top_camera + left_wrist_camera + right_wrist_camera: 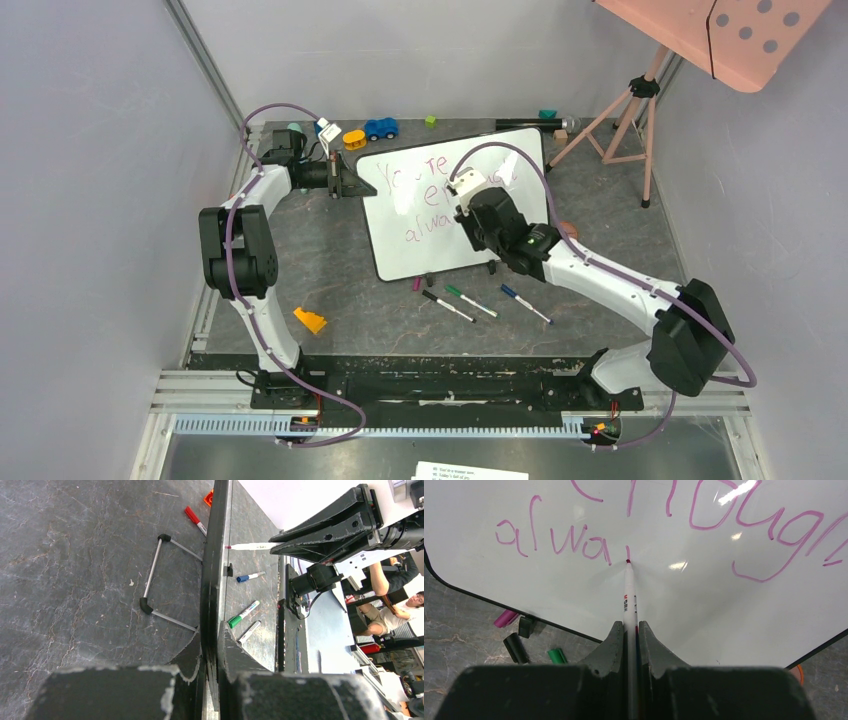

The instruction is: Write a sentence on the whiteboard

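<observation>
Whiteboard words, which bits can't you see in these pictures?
- Top view: the middle of the sentence is hidden behind the right gripper.
- Right wrist view: the first line is cut off by the top edge.
- Left wrist view: the whiteboard shows edge-on, so no writing shows.
- Top view: the printed sheet at the bottom edge is cut off and too small to read.

On the whiteboard (704, 610) I read the sentence (594, 550) in pink strokes; from my right wrist, "alwa" sits at ten o'clock from the tip of my marker (629, 597); "ough" sits at one o'clock, its earlier letters cut off; from above, "You're" stands at the board's eleven o'clock; the marker's barrel print and the paper slip (470, 470) at six o'clock are too small to read.
</observation>
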Controlling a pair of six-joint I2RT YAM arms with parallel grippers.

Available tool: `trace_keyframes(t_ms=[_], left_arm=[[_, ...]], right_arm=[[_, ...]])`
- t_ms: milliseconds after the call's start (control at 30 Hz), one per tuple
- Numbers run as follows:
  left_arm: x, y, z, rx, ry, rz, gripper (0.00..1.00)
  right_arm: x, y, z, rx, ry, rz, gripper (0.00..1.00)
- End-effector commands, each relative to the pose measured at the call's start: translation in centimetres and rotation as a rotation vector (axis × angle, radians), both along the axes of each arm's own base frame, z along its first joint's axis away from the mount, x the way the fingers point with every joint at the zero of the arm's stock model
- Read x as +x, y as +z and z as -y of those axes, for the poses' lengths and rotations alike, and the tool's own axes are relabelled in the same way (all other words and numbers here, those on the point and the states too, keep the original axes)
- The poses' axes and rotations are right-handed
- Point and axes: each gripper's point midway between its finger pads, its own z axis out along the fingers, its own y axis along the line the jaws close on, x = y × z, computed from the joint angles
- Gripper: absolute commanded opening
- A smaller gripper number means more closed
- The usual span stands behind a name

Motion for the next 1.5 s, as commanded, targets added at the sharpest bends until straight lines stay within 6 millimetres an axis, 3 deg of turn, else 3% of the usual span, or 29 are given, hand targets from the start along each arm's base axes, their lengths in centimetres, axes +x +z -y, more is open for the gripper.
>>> trace_keyframes(t_ms=[0, 267, 800, 1467], left_arm=[[0.7, -6.6, 0.1, 0.246, 0.020, 0.085, 0.02], [0.7, -6.6, 0.1, 0.246, 0.020, 0.086, 0.02], [0.7, -6.6, 0.1, 0.246, 0.020, 0.085, 0.02], [0.7, -6.6, 0.1, 0.246, 0.020, 0.085, 0.02]], right_arm=[[-0.1, 0.0, 0.8, 0.015, -0.019, 0.009, 0.00], [0.6, 0.6, 1.5, -0.003, -0.061, 0.029, 0.00], [3.0, 2.5, 0.3, 0.013, -0.078, 0.055, 0.00], [-1.4, -2.3, 1.3, 0.004, 0.013, -0.066, 0.00]])
